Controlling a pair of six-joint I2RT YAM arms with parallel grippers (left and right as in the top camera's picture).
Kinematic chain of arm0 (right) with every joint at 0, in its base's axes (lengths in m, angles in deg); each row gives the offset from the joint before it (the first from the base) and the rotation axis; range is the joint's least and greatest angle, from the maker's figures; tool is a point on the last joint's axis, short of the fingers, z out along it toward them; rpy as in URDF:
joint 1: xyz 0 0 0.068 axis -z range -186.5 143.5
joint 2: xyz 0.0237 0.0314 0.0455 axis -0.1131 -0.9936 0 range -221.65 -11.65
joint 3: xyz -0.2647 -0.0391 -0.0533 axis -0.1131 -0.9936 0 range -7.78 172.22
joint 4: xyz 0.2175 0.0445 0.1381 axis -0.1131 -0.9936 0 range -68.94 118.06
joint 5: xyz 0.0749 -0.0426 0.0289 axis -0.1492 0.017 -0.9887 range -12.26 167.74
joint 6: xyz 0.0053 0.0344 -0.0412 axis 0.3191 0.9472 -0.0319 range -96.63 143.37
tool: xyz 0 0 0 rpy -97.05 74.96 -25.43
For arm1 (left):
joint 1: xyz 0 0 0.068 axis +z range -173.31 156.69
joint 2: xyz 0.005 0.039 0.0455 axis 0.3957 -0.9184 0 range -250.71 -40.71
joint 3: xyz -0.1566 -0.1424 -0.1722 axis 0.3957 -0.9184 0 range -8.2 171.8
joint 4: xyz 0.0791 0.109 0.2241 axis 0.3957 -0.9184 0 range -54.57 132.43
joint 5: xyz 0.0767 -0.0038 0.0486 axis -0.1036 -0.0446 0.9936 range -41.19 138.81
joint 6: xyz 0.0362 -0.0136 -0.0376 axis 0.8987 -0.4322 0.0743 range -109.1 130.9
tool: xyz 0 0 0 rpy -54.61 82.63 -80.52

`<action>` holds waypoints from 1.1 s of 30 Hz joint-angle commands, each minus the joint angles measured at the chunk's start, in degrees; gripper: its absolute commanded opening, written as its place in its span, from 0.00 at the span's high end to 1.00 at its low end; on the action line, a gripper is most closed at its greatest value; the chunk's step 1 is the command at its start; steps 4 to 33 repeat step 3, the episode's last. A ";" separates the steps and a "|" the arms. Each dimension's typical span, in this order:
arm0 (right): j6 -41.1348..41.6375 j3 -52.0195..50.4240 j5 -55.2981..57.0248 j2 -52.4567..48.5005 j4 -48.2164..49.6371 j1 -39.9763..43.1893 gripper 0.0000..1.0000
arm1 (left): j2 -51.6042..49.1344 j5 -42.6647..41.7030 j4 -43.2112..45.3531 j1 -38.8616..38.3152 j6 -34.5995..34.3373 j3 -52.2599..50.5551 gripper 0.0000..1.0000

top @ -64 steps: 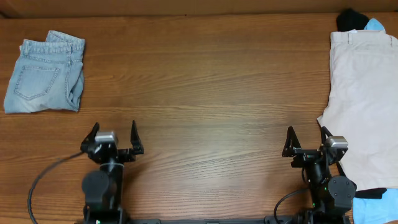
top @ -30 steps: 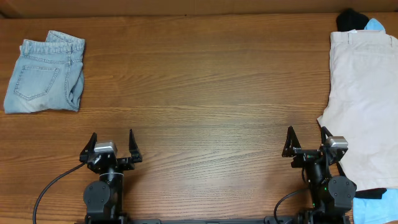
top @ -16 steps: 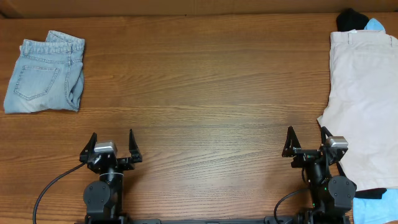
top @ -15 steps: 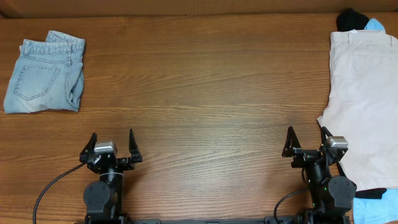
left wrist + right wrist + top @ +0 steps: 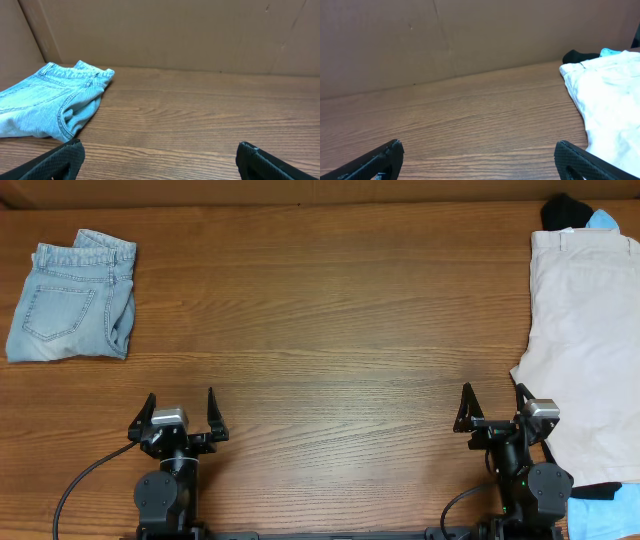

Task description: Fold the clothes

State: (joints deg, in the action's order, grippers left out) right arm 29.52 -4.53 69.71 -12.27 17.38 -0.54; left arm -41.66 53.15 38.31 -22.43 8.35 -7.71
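Note:
The light-blue denim shorts (image 5: 70,302) lie folded at the table's far left, back pocket up; they also show at the left of the left wrist view (image 5: 50,105). My left gripper (image 5: 180,412) is open and empty near the front edge, well in front of and to the right of the shorts; its fingertips show in the left wrist view (image 5: 159,155). My right gripper (image 5: 494,408) is open and empty near the front right, its fingertips showing in the right wrist view (image 5: 477,152).
A white garment (image 5: 585,340) lies spread along the table's right side, also in the right wrist view (image 5: 607,95). A black item (image 5: 562,210) and a light-blue cloth (image 5: 603,220) lie at its far end. More blue cloth (image 5: 605,515) lies at the front right corner. A cardboard wall (image 5: 175,30) backs the table.
My left arm drew back slightly toward the front edge and straightened early on. Nothing has moved in the last second.

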 commanded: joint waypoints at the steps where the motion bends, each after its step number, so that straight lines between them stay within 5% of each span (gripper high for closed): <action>1: -0.22 -0.09 0.50 0.46 0.31 -0.22 0.00 | 0.70 0.15 0.20 0.44 1.29 -0.22 0.00; 33: -0.22 -0.09 0.50 0.46 0.31 -0.22 0.00 | 0.70 0.15 0.20 0.44 1.29 -0.22 0.00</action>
